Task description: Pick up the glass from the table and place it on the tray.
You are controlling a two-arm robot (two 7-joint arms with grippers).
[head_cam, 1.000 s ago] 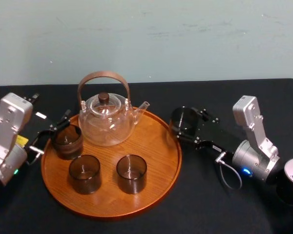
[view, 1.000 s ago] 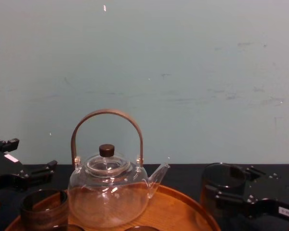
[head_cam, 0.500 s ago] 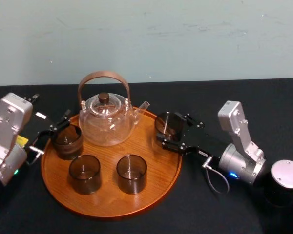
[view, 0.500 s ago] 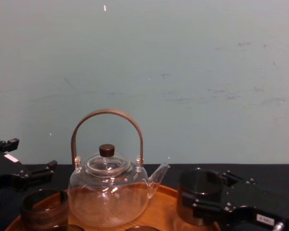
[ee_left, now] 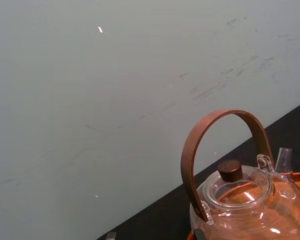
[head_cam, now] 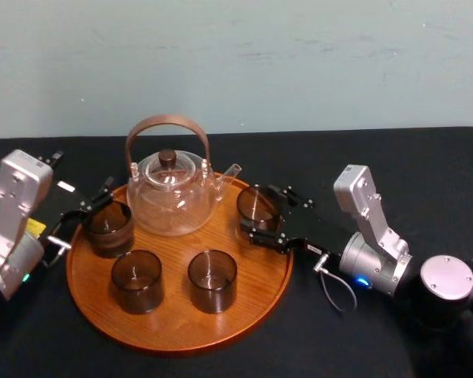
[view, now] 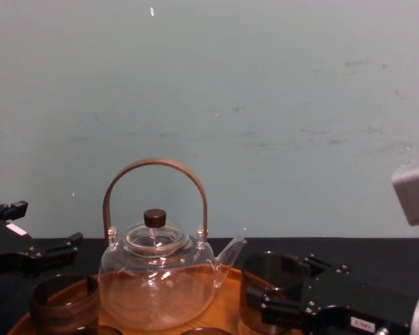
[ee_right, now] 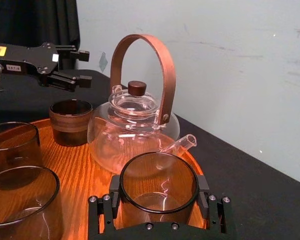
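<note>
While in right gripper (head_cam: 261,215), glass (head_cam: 256,202) beside teapot (head_cam: 172,198).

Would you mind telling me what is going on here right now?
The right gripper is shut on a smoky glass, holding it at the right side of the wooden tray, beside the spout of the teapot. Three more glasses stand on the tray. The left gripper sits open at the tray's left edge.

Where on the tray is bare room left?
Bare wood lies in front of the right gripper and its held glass, between the middle glass and the tray rim. Another strip runs from that glass to the teapot. The left is crowded: two glasses and the left gripper.
</note>
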